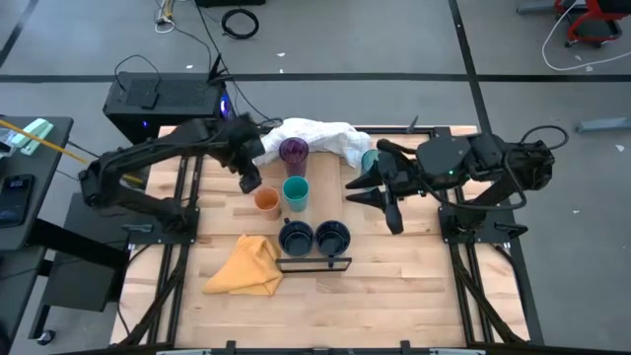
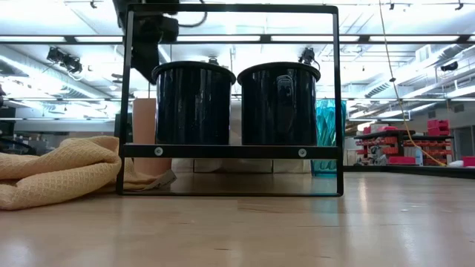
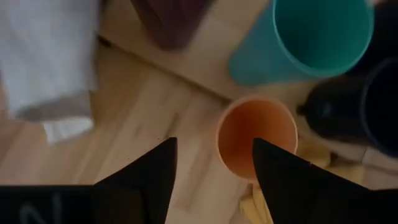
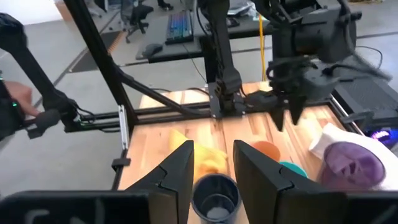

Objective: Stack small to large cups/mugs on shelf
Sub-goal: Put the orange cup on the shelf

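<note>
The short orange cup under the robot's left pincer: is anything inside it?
Nothing shows inside the short orange cup: only its bare orange wall and bottom. One finger of the left pincer covers part of its rim.

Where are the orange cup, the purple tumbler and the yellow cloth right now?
orange cup (image 1: pixel 266 201), high view, on its open mouth.
purple tumbler (image 1: pixel 293 151), high view, on its open top, next to the white cloth.
yellow cloth (image 1: pixel 246 266), high view, on the middle of its bunched folds.
</note>
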`<state>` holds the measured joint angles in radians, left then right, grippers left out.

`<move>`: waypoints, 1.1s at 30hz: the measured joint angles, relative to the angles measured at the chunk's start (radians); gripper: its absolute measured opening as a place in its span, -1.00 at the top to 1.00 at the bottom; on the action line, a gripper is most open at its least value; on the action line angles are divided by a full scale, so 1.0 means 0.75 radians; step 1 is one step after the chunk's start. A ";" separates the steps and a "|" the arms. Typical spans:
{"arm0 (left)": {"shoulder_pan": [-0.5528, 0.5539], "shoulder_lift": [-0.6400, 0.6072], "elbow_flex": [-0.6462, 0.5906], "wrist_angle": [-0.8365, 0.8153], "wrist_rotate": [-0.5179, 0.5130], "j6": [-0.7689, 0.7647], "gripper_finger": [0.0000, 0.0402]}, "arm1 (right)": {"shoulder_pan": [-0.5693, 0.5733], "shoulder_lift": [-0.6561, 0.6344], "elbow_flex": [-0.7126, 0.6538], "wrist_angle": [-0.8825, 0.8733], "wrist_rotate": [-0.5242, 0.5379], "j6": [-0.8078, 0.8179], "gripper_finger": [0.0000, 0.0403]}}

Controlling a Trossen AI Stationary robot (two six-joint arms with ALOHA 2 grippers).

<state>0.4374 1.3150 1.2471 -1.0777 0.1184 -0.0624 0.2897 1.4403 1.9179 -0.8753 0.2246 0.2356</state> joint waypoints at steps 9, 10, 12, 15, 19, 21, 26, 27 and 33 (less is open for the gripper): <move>-0.096 0.168 0.029 -0.073 -0.016 0.003 -0.05 | 0.000 -0.003 0.000 -0.036 0.017 0.005 0.41; -0.099 0.174 0.029 -0.067 -0.028 -0.001 -0.04 | 0.000 -0.003 0.000 -0.036 0.018 0.005 0.41; -0.104 0.187 0.029 -0.054 -0.038 -0.012 -0.03 | 0.000 -0.003 0.000 -0.036 0.017 0.005 0.41; -0.105 0.210 0.029 -0.044 -0.049 -0.022 -0.02 | 0.000 -0.003 0.000 -0.036 0.017 0.006 0.41; -0.109 0.231 0.030 -0.045 -0.064 -0.017 -0.01 | 0.000 -0.003 0.000 -0.035 0.018 0.007 0.41; -0.109 0.244 0.030 -0.051 -0.068 -0.016 0.00 | 0.000 -0.003 0.000 -0.035 0.019 0.010 0.41; -0.107 0.282 0.030 -0.053 -0.101 -0.043 0.01 | 0.000 -0.003 0.000 -0.035 0.019 0.026 0.41; -0.107 0.291 0.030 -0.054 -0.103 -0.050 0.01 | 0.000 -0.003 0.000 -0.035 0.019 0.026 0.41; -0.107 0.339 0.030 -0.073 -0.102 -0.112 0.01 | 0.000 -0.003 0.000 -0.035 0.019 0.031 0.41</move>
<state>0.3569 1.5691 1.2696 -1.1328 0.0418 -0.1460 0.2897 1.4380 1.9179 -0.9012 0.2390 0.2588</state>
